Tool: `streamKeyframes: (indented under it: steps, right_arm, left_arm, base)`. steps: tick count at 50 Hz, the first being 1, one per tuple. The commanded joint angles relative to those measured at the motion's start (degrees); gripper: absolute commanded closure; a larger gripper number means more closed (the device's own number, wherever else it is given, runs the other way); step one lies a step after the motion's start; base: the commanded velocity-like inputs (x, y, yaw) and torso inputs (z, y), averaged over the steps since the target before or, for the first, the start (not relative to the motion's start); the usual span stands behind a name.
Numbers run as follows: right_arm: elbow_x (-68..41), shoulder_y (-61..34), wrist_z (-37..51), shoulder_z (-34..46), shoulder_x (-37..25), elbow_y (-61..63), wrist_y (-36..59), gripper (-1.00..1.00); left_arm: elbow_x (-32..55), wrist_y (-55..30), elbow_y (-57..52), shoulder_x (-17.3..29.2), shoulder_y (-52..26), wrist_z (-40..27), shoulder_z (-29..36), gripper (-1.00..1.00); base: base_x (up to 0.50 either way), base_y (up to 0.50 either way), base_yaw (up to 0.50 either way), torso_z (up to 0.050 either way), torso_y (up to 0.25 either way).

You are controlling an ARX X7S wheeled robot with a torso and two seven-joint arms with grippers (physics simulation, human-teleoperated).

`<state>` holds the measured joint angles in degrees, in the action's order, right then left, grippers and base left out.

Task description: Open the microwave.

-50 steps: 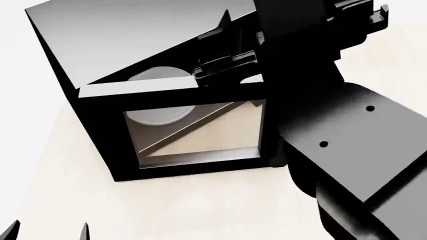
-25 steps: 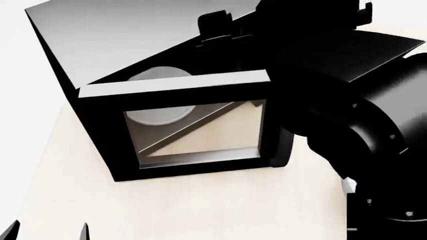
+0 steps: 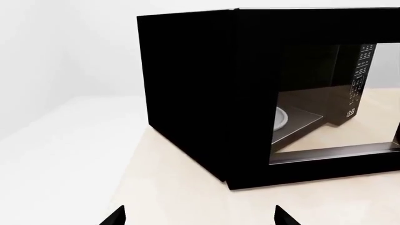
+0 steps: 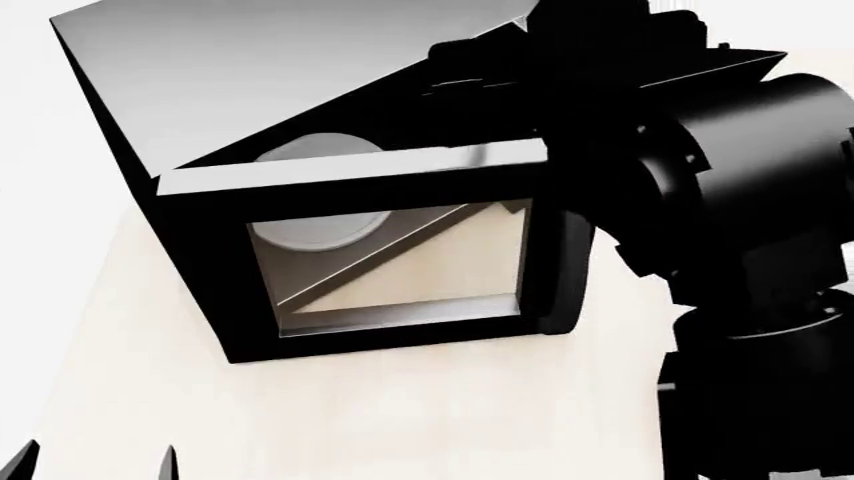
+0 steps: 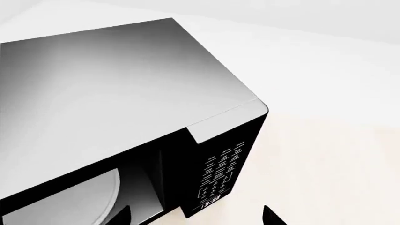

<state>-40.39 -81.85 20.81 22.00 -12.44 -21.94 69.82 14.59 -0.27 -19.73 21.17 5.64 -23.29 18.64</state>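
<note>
**Fingers spread, door swung out**

Fingers of both grippers, left (image 3: 198, 216) and right (image 5: 195, 216), are parted and hold nothing. Microwave (image 4: 287, 150) sits on the table (image 4: 400, 420), door (image 4: 387, 260) open, plate (image 4: 320, 215) visible inside, right arm (image 4: 721, 200) beside it.

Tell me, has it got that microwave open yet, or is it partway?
Mostly done, it seems: the microwave door stands swung well out, and the white turntable plate shows in the uncovered cavity beside the button panel. The right gripper hovers above that corner, holding nothing; the left gripper waits apart. Little remains beyond perhaps swinging the door wider.
</note>
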Motion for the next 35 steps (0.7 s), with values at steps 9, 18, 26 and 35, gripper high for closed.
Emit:
streamKeyframes:
  steps: [9,18,26,35]
  right_arm:
    - [3.31,-1.0,-4.06,3.23,1.72,-11.93,-7.17,-1.0]
    - [2.93,-0.47,-4.04,3.24,1.8,-12.21,-7.0,-1.0]
    - [1.58,0.61,-3.1,2.12,1.21,-10.25,-5.49,-1.0]
    - [0.73,1.24,-2.96,1.98,0.96,-9.07,-4.58,-1.0]
  left_arm:
    - [0.24,-0.07,-0.41,0.37,0.03,-0.39,-0.02,-1.0]
    - [0.27,0.0,-0.24,0.41,-0.07,-0.48,0.07,-1.0]
    - [0.17,0.06,-0.43,0.48,0.03,-0.65,0.23,-1.0]
    - [0.24,0.12,-0.52,0.62,0.06,-0.8,0.25,-1.0]
  base:
    - [0.0,0.0,0.0,0.0,0.0]
    - [0.0,0.0,0.0,0.0,0.0]
    - [0.0,0.0,0.0,0.0,0.0]
    - [0.0,0.0,0.0,0.0,0.0]
